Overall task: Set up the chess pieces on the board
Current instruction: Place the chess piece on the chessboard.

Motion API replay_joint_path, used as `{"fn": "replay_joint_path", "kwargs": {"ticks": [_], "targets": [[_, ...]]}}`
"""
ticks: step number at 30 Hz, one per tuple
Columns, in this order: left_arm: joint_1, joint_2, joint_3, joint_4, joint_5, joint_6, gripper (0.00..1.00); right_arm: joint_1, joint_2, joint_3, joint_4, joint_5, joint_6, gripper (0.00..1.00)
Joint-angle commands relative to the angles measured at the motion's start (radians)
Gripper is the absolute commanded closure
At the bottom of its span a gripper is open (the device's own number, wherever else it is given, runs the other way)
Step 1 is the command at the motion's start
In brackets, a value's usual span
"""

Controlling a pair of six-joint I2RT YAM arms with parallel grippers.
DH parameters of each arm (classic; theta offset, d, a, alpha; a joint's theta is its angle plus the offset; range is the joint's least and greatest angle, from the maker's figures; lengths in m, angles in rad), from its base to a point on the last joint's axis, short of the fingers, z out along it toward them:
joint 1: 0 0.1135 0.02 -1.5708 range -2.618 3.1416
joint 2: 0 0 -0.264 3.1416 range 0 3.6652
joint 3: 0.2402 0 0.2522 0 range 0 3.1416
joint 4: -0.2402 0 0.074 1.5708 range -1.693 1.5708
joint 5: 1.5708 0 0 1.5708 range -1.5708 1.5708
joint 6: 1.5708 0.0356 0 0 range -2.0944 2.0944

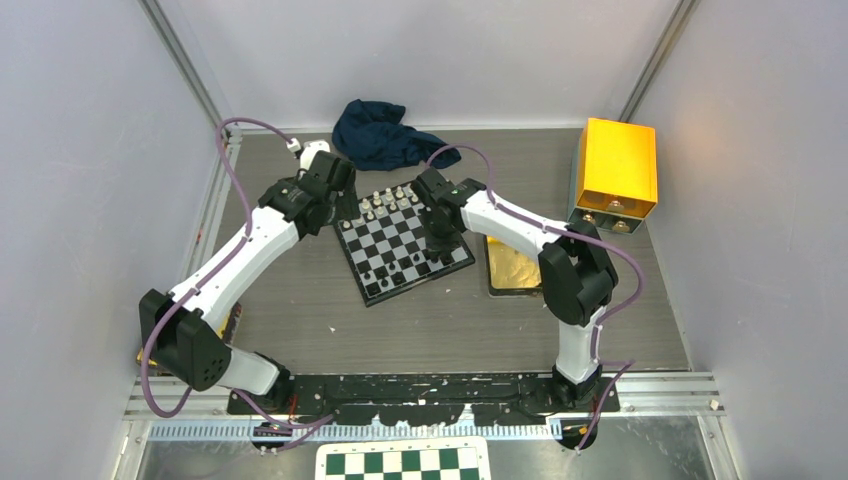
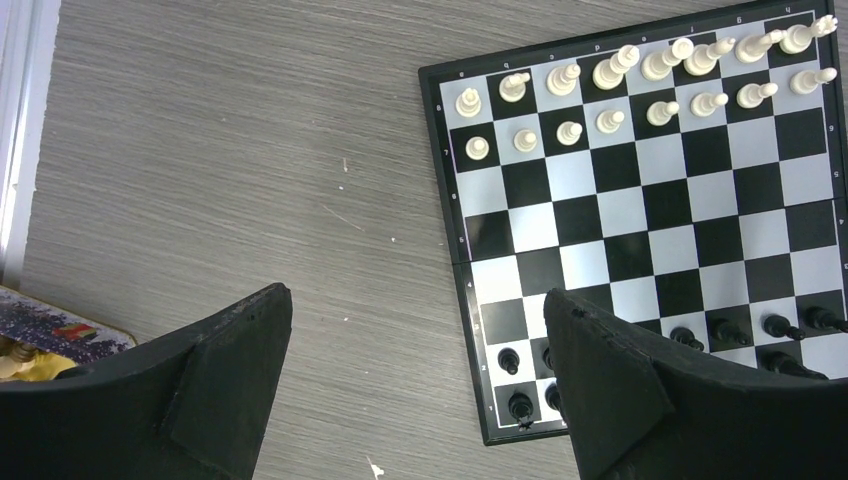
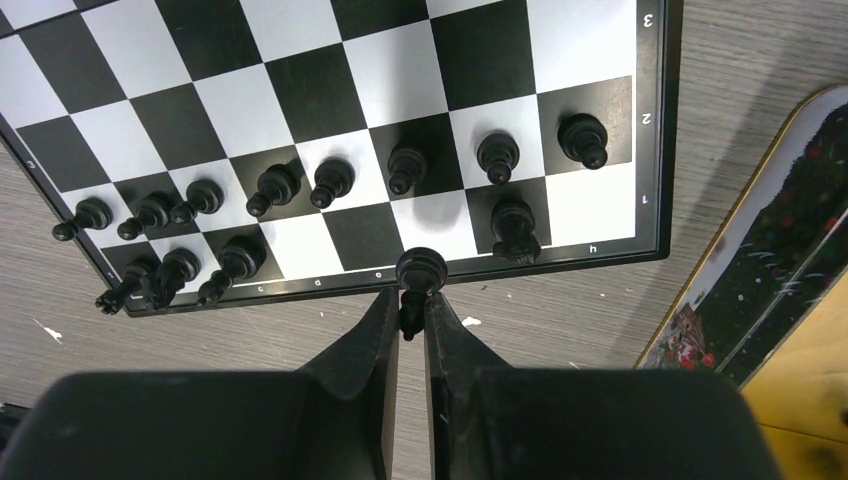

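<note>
- The right gripper (image 3: 408, 305) has its fingers pinched almost together on one black piece (image 3: 420, 270). The piece's round base juts out past the fingertips.
- In the right wrist view the held piece hangs over the 6 o'clock border of the board (image 3: 395, 50), roughly between the e and f letters. I judge this step to be placing a back-rank piece.
- The black pawns (image 3: 405, 168) fill their rank. The back rank has three pieces at 8 o'clock and a knight-like piece (image 3: 513, 228) at 4 o'clock, with bare squares between them and in the corner.
- The left gripper (image 2: 418, 293) is spread wide and carries nothing. It sits off the board's side, and the white pieces (image 2: 612, 70) stand in two full rows at 1 o'clock in its view.
- Risk: the grip looks narrow and sits at the very fingertips, so the piece could twist or drop as it comes down.
- Risk: the bare squares are hemmed in, so the fingers could knock a pawn or the knight-like piece.
- Risk: released where it hangs, the piece would land on the border rather than a square.
</note>
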Motion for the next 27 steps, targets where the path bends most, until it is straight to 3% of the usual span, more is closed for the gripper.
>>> {"fn": "replay_joint_path", "kwargs": {"ticks": [1,27], "targets": [[-0.004,-0.004,0.024,0.037,-0.008,0.013,0.03,0.007,0.005,0.000,0.033,-0.005,0.010,0.99],[-0.004,0.003,0.021,0.038,-0.005,0.015,0.03,0.007,0.039,-0.021,0.064,-0.006,0.000,0.99]]}}
